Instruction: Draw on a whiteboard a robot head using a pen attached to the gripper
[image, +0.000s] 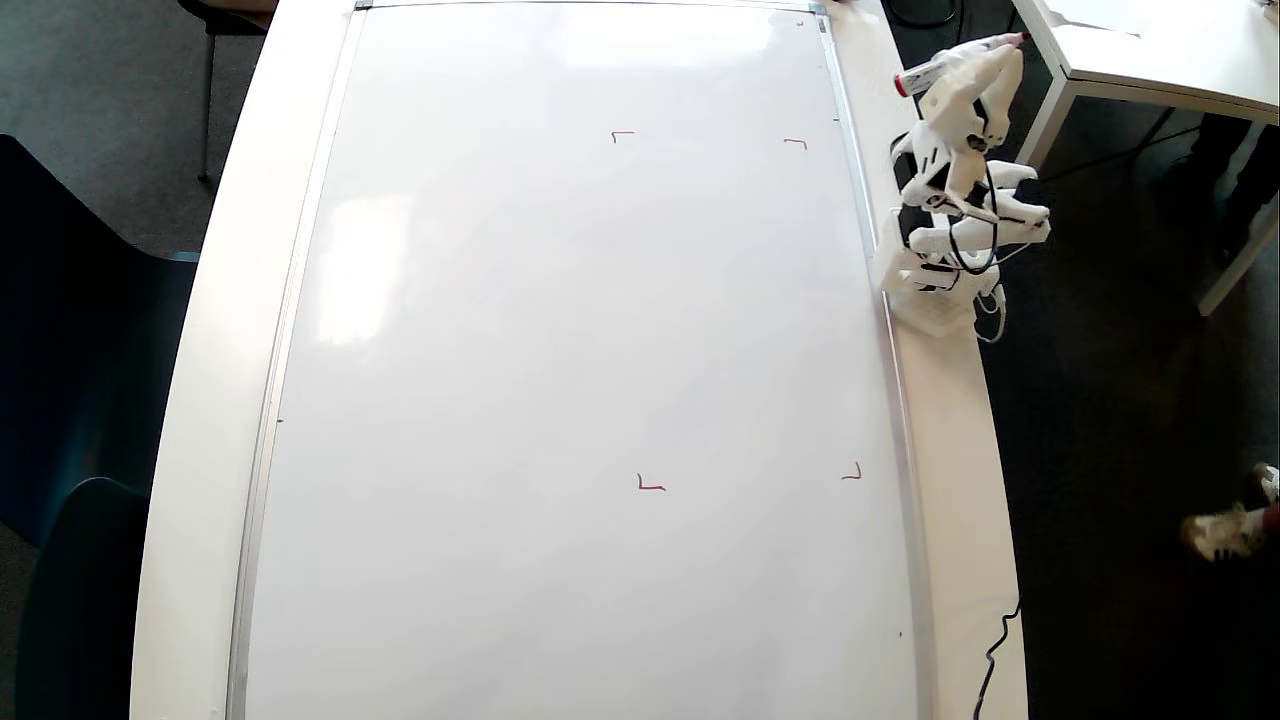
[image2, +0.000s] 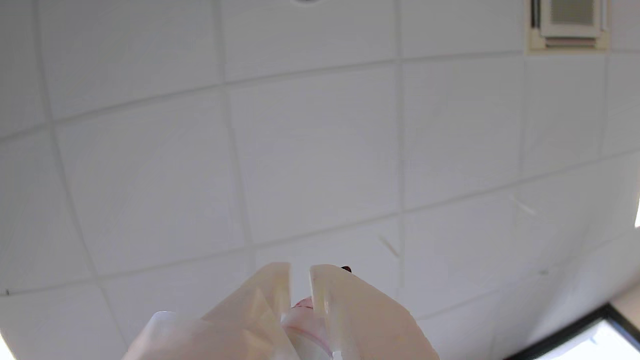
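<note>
The whiteboard (image: 560, 330) fills the overhead view; it bears only four small red corner marks, such as the top left one (image: 622, 135), in its right half. No robot head drawing is in view. My arm is folded beside the board's right frame, clear of its surface. The gripper (image: 1000, 55) points off toward the top right and is shut on the pen (image: 925, 75), a white marker with a red end. In the wrist view the gripper (image2: 300, 280) faces the ceiling, with the pen (image2: 305, 312) held between its pale fingers (image2: 345, 305).
The board lies on a long white table (image: 200, 400). My arm's base (image: 935, 300) stands on the table's right strip. Another white table (image: 1150, 50) is at the top right, dark chairs (image: 70, 350) at the left, a black cable (image: 995, 650) at the lower right, a person's shoe (image: 1225, 530) on the floor.
</note>
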